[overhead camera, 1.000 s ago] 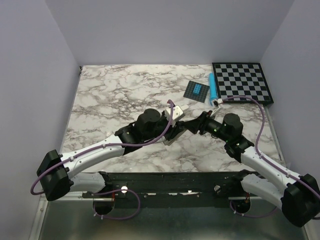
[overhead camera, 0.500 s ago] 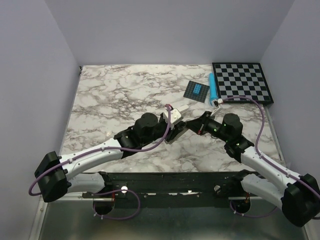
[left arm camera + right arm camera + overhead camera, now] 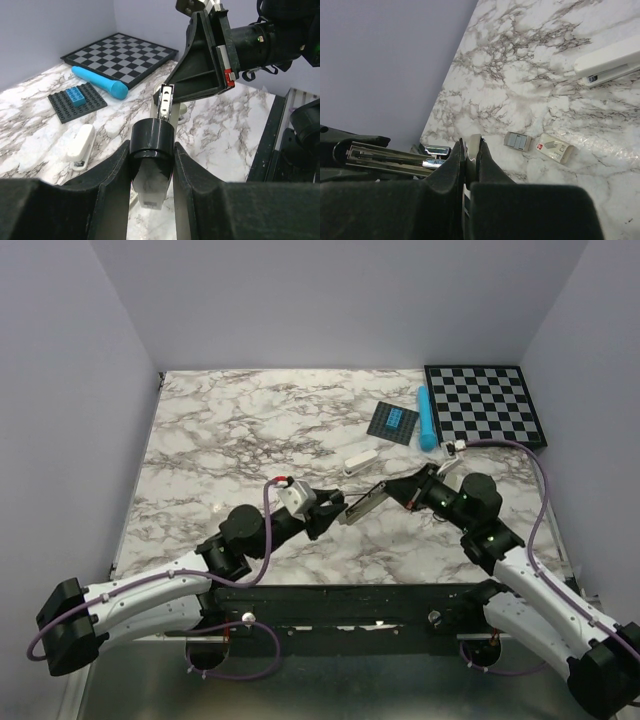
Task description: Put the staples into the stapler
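The stapler (image 3: 362, 502) hangs above the marble between both grippers, tilted. My left gripper (image 3: 333, 509) is shut on its round black end (image 3: 151, 141), and the pale slotted channel (image 3: 165, 100) runs away from it. My right gripper (image 3: 393, 489) is shut on a thin pale part of the stapler (image 3: 473, 145) at the far end, with the shiny silver channel (image 3: 390, 156) just left of its fingers. The staples (image 3: 517, 141), a small grey strip, lie on the table beside their small white box (image 3: 552, 147). Neither shows in the top view.
A white oblong block (image 3: 360, 458) lies just behind the stapler. Farther back are a dark studded plate with a blue brick (image 3: 392, 422), a blue marker (image 3: 427, 420) and a chessboard (image 3: 485, 405) at the back right corner.
My right gripper has shut on the stapler's far end. The left arm has drawn back toward the near left, still gripping the black end, uncovering the white block.
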Controlling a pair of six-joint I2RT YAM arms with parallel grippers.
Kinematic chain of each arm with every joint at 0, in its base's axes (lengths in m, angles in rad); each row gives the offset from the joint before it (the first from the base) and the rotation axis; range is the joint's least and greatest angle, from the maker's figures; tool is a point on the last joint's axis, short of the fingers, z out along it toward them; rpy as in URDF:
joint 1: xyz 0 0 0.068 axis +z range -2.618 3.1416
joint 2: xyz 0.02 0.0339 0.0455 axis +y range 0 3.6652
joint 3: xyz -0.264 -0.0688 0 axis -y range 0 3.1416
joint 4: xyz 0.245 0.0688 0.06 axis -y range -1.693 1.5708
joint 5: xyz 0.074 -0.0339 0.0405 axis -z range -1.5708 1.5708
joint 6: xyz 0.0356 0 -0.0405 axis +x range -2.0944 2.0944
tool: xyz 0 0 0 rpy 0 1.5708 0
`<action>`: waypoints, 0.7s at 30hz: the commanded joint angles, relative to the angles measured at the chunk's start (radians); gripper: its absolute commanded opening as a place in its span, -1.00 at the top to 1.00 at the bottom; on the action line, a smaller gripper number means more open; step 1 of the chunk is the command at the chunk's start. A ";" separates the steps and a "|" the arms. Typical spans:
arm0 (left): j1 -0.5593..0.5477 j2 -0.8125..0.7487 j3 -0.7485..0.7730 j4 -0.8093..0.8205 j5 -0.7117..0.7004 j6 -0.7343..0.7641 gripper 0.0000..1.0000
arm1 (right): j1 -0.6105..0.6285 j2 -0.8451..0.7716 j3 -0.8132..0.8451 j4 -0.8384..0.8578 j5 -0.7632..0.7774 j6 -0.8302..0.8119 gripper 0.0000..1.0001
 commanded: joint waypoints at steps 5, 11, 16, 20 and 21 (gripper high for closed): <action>0.024 -0.166 -0.242 0.267 -0.391 -0.193 1.00 | -0.075 -0.146 0.076 0.005 0.166 0.038 0.99; 0.024 -0.200 -0.354 0.364 -0.491 -0.303 1.00 | -0.086 -0.196 0.105 0.006 0.215 0.069 0.99; 0.024 -0.191 -0.418 0.422 -0.549 -0.446 1.00 | -0.090 -0.232 0.105 0.015 0.257 0.112 0.99; 0.024 -0.159 -0.461 0.475 -0.580 -0.543 0.86 | -0.090 -0.265 0.108 0.027 0.264 0.136 0.99; 0.024 -0.154 -0.468 0.476 -0.592 -0.560 0.79 | -0.090 -0.281 0.107 0.029 0.267 0.147 0.99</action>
